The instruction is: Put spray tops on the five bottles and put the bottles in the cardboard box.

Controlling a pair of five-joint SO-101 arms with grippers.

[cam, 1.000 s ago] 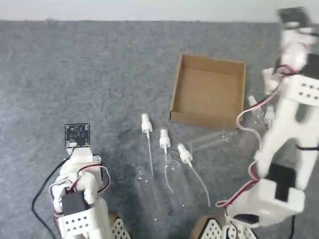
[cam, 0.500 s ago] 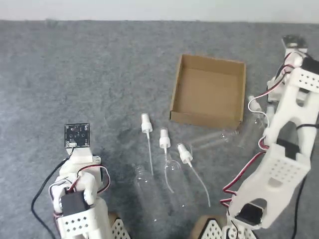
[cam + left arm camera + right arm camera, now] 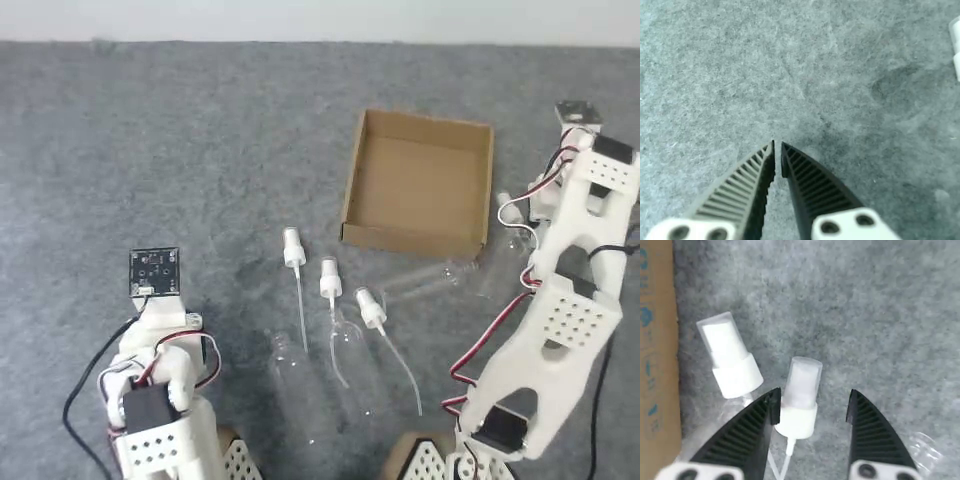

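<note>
Spray top (image 3: pixel 802 376) is lying inside the partly open right gripper (image 3: pixel 813 391), beside a second top (image 3: pixel 731 360) (left gripper (image 3: pixel 778 145) is resting closed).

Table covering (image 3: pixel 150 150): mottled grey felt, lighter flecks.
Cardboard box (image 3: pixel 405 238): plain brown; outer wall carries blue print marks (right wrist view).
Spray tops (image 3: pixel 293 247): white, thin pale tubes.
Capped tops (image 3: pixel 731 360): white collars, frosted clear caps.
Bottles (image 3: pixel 297 385): clear, colourless.
Left gripper (image 3: pixel 777 149), right gripper (image 3: pixel 813 392): black, ribbed inner faces, white bases.
Arms (image 3: pixel 560 330): white shells, black motors, red and black wiring, possibly white too.
Square board (image 3: pixel 155 271): black, pale dots.
</note>
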